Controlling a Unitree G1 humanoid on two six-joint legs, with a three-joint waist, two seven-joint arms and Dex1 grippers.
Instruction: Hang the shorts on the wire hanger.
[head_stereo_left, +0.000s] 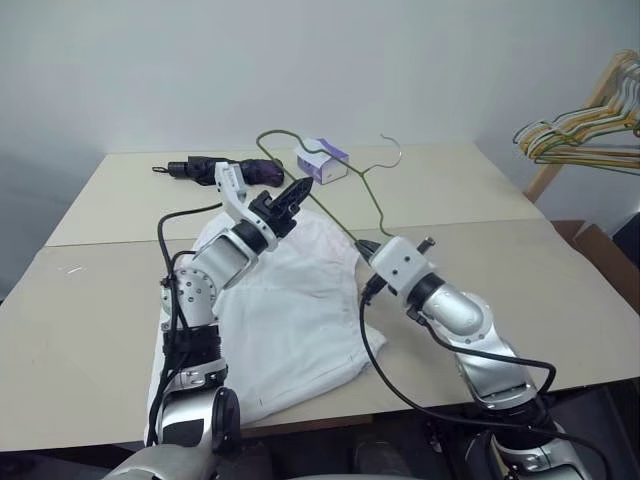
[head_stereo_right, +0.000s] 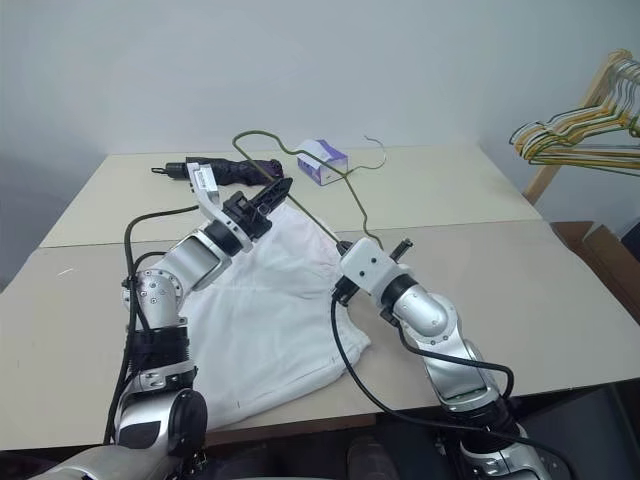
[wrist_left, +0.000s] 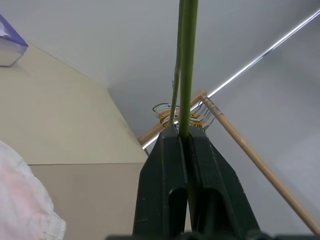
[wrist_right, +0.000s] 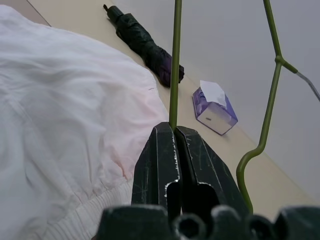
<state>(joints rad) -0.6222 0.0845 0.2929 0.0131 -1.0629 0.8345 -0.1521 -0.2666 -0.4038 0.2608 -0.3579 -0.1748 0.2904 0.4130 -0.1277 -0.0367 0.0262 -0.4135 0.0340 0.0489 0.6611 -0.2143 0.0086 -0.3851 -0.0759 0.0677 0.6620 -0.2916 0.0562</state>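
Above the centre of the table (head_stereo_left: 520, 300), both grippers have the wire hanger (head_stereo_left: 340, 215) pinched and lifted clear of the surface. The left gripper (head_stereo_left: 300, 190) sits at mid-frame in the head view, its black fingers clenched on the wire; in its wrist view the olive wire (wrist_left: 186, 65) rises straight out from between the closed fingertips. The right gripper (head_stereo_left: 366, 247) is just lower right of it, jaws clamped on the wire as well, and its wrist view shows the strand (wrist_right: 174, 65) squeezed between the tips. The hanger's long axis runs on a diagonal, from the upper left near the folded dark umbrella (head_stereo_left: 215, 170) down toward the right gripper, and its small hook (head_stereo_left: 392, 152) points to the upper right, toward the far table edge. Beneath them, the shorts (head_stereo_left: 290, 320) lie flat and spread on the table at centre-left, stretching toward the near edge. The white-and-purple tissue box (head_stereo_left: 322, 160) stands beyond the hanger. At the far upper right a bunch of coloured hangers (head_stereo_left: 580, 135) hangs on a wooden rack.
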